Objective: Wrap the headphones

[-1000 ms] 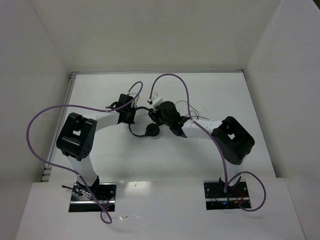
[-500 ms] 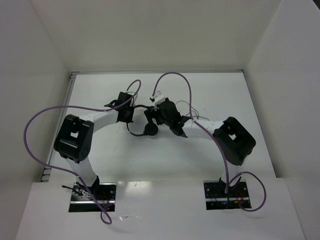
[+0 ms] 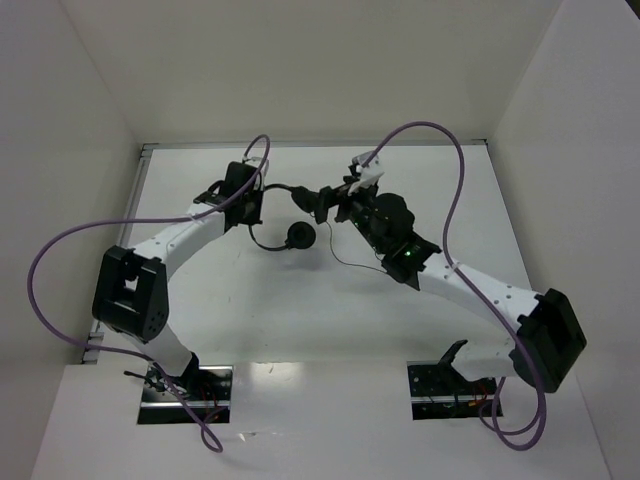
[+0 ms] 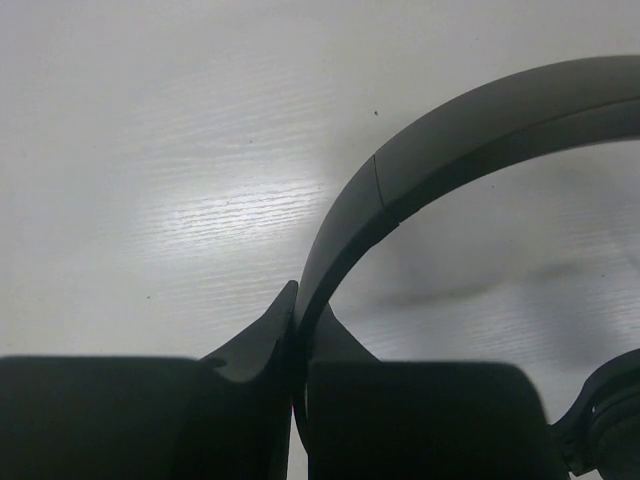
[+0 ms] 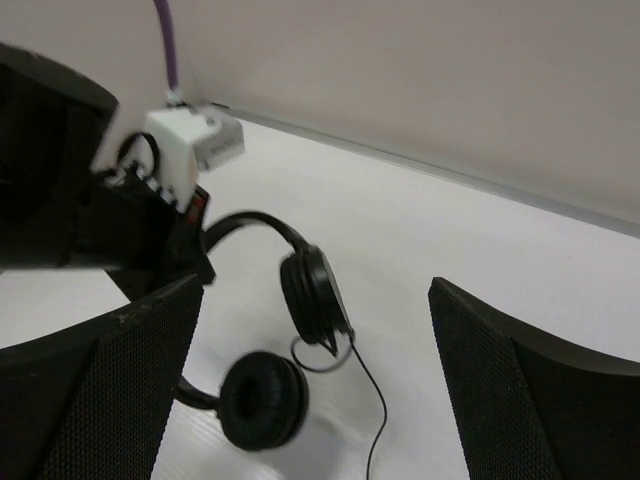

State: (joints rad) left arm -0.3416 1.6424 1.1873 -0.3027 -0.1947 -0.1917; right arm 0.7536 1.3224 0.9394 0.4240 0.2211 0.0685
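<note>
Left gripper (image 4: pixel 298 312) is clamped on the headphones (image 3: pixel 300 236): the left wrist view shows both fingers pinched together on the thin headband (image 4: pixel 450 140), gripping near the middle of the arch. From the pinch the band curves up and away to the right, casting a shadow on the white table (image 3: pixel 300 320) below it. One ear pad (image 4: pixel 612 420) is just visible at the lower right edge of that view. Right gripper (image 3: pixel 330 203) is wide open and holds nothing; its two mesh-faced fingers (image 5: pixel 110 400) frame the right wrist view with a big gap between them. The headphones sit ahead of the right gripper in that gap, close but with no contact visible. One ear cup (image 5: pixel 312 295) hangs upright, roughly centred between the fingers. The other pad (image 5: pixel 262 400) hangs lower and to the left, face toward the camera. The thin dark cord (image 5: pixel 368 405) loops under the upright cup and trails down toward the right wrist camera. From the top view the headphones are mid-table toward the far wall, between the two grippers. The headband's middle is in the left gripper, the cups are just beside the right gripper's tips, and the cord runs off along the table under the right arm.
</note>
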